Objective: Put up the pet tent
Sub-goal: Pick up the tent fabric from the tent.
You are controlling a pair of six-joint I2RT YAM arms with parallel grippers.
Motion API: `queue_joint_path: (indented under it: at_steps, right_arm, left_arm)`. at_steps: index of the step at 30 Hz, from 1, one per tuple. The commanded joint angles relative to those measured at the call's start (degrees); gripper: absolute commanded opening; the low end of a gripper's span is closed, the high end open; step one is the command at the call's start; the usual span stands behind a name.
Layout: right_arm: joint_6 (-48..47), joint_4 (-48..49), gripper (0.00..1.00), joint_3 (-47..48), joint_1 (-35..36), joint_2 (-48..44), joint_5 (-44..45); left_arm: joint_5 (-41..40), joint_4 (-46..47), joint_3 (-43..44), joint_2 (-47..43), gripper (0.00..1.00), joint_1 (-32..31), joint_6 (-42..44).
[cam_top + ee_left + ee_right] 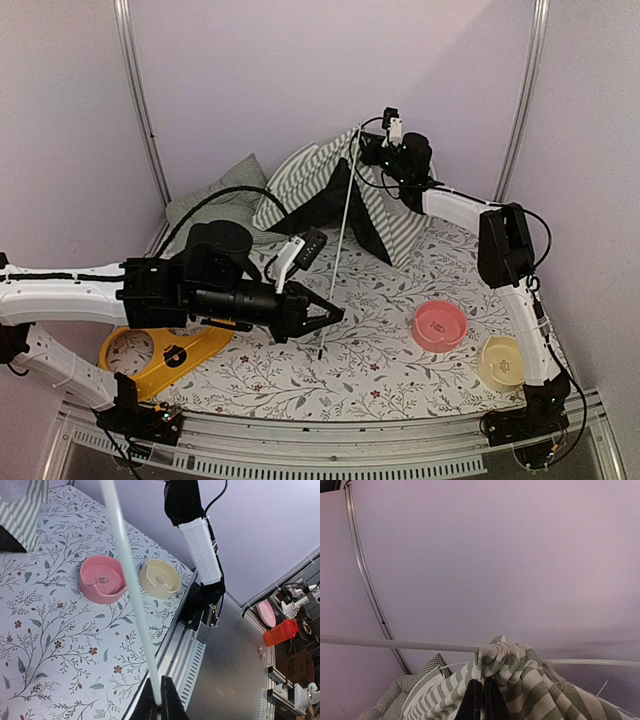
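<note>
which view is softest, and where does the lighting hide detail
Left wrist: the pole runs so near the lens that it is blurred and pale, while the pink bowl behind it is sharp. Right wrist: dim, the pet tent fabric soft, the wall a flat purple. Top external: even light, purple cast, but the tent's dark opening shows no detail.

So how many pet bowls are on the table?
2: a pink bowl and a cream bowl, side by side at the near right. The pet tent could hide more.
</note>
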Motion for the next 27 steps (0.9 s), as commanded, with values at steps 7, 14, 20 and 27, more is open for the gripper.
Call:
queue_joint_path:
  at_steps: [7,14,20,27]
  right_arm:
    - [-6.9,8.8,0.00,-11.3,3.8,-10.9,-0.9]
    - [-8.2,12.9,0.00,-18.0,4.4,-14.7,1.4]
    - [-8.0,12.8,0.06,-16.9,4.4,-13.2,1.5]
    - [-7.8,11.9,0.14,-15.4,3.7,-11.0,1.0]
  left_arm:
    - [-6.0,-4.1,1.9,0.5,0.00,1.5,-4.8]
    - [-4.1,-9.6,1.5,-0.4,0.00,2.4,-7.6]
    - [-2.0,-17.1,-2.5,-4.0,0.00,1.3,-10.7]
    - [-1.9,-20.4,-4.2,-6.9,0.00,0.8,-12.9]
